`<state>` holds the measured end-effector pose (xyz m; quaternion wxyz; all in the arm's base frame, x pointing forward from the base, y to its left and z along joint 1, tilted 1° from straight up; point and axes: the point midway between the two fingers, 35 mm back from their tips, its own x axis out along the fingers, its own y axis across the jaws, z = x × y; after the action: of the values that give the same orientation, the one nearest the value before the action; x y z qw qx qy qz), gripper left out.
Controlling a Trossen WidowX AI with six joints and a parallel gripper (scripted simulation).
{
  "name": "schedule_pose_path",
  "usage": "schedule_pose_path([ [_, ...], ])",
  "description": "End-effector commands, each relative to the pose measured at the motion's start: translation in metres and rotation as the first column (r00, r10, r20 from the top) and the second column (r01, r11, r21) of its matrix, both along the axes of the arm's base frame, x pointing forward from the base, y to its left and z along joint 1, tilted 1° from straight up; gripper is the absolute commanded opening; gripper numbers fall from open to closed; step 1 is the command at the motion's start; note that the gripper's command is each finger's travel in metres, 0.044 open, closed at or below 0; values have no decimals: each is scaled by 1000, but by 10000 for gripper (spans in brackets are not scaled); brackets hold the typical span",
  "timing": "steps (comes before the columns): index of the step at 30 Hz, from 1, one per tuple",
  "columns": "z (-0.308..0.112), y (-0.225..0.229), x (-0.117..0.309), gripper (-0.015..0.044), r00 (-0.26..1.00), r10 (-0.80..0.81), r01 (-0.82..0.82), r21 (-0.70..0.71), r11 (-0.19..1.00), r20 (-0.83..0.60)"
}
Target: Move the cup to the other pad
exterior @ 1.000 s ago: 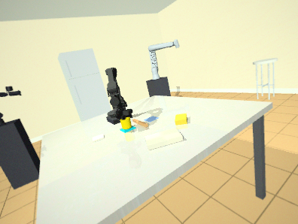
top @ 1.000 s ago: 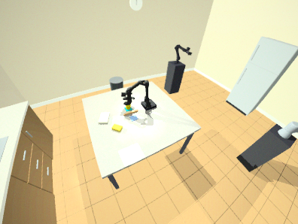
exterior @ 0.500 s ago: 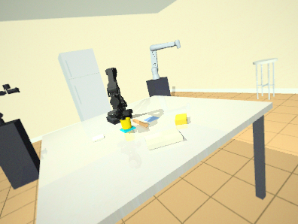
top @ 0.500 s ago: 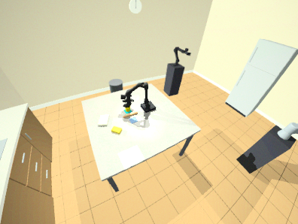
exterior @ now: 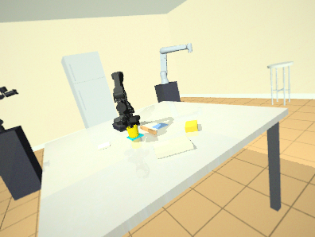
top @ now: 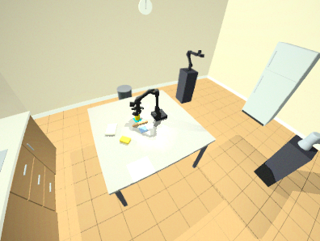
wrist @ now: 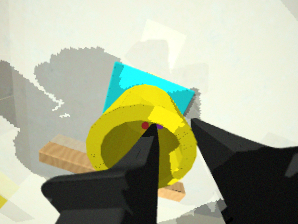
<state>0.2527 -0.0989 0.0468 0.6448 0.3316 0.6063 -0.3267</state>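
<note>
The yellow cup (top: 137, 117) (exterior: 132, 131) (wrist: 145, 95) stands upright on the cyan pad (exterior: 139, 137) (wrist: 130, 75). A red marble (wrist: 145, 125) and a purple marble (wrist: 160, 127) show inside it; the rest of its inside is partly hidden by a finger. My gripper (wrist: 173, 125) is partly open around the cup's rim, with one finger inside the cup and the other outside, and a gap between finger and wall. The blue pad (top: 143, 129) (exterior: 160, 126) is bare, beyond the wooden bar.
The wooden bar (top: 140, 124) (exterior: 149, 130) (wrist: 65, 152) lies close beside the cup, between the two pads. A yellow block (top: 125, 140) (exterior: 191, 126) and a flat white box (top: 111, 129) (exterior: 173, 147) lie farther off on the table. A small white piece (exterior: 104, 145) lies left in the exterior view.
</note>
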Motion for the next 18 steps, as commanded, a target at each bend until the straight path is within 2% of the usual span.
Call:
schedule_pose_path([
  [1, 3, 0, 0, 146, 1000, 0, 0, 1, 1000, -1],
  [18, 25, 0, 1, 146, 1000, 2, -2, 3, 1000, -2],
])
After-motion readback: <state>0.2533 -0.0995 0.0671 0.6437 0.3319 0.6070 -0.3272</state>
